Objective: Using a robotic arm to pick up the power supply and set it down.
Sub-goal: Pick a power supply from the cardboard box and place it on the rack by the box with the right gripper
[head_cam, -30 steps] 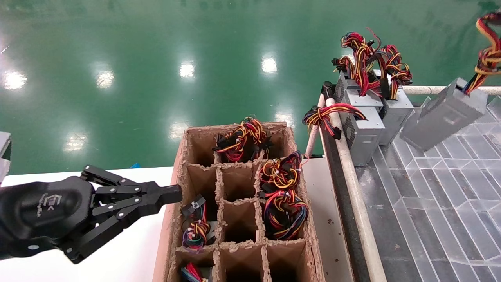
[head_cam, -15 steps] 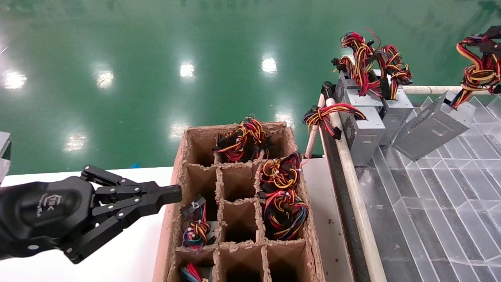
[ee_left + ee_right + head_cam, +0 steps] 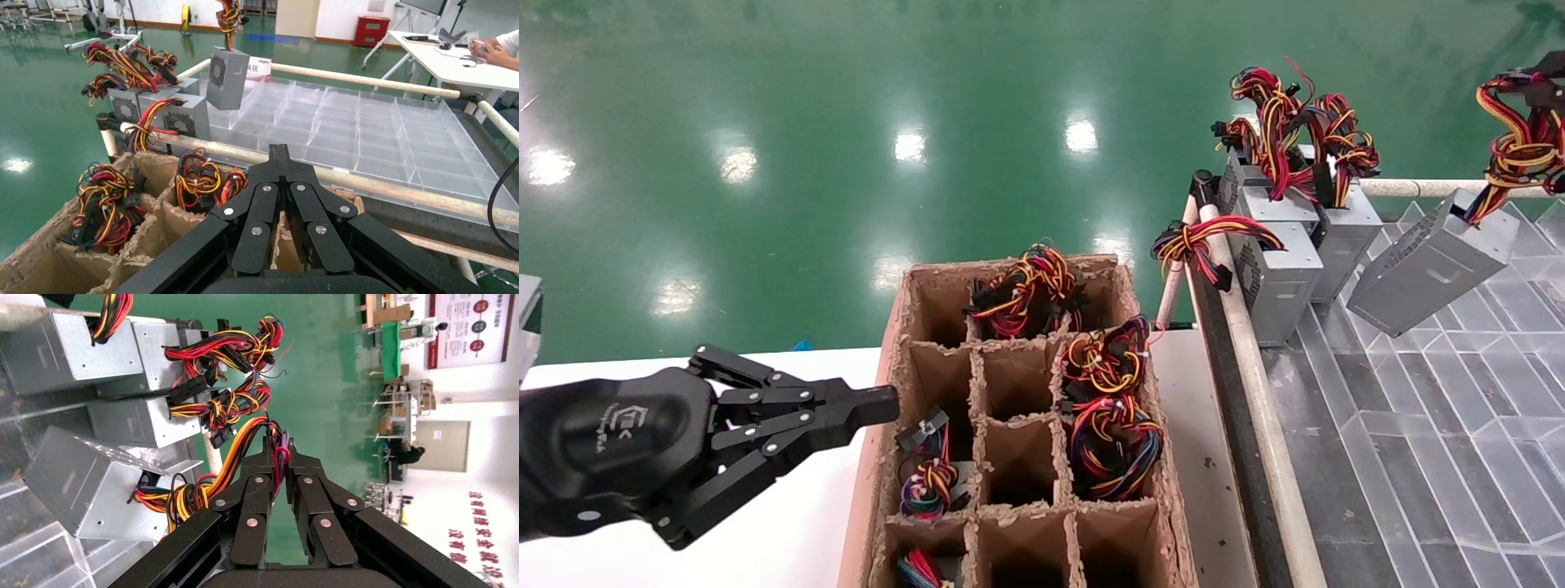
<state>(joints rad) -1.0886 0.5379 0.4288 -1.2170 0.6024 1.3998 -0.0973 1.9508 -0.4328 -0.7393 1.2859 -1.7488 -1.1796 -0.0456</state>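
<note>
The power supply (image 3: 1434, 261) is a grey metal box hanging tilted over the far part of the clear tray (image 3: 1442, 408). Whether its low corner touches the tray I cannot tell. Its red, yellow and black wires (image 3: 1520, 139) run up to my right gripper (image 3: 1550, 69), which only just shows at the right edge; the robotic arm behind it is out of view. In the right wrist view the right gripper (image 3: 278, 450) is shut on those wires, with the box (image 3: 92, 484) below. My left gripper (image 3: 878, 404) is shut on nothing beside the cardboard box (image 3: 903, 327).
Several more grey power supplies (image 3: 1279, 269) stand in the tray's far left corner, wires up. A pipe rail (image 3: 1254, 367) borders the tray. The cardboard box has divided cells, several holding wire bundles (image 3: 1111, 433). It sits on a white table (image 3: 789, 523).
The hanging power supply came lower and to the left with my right gripper, then shifted slightly back to the right. The left arm has not moved.
</note>
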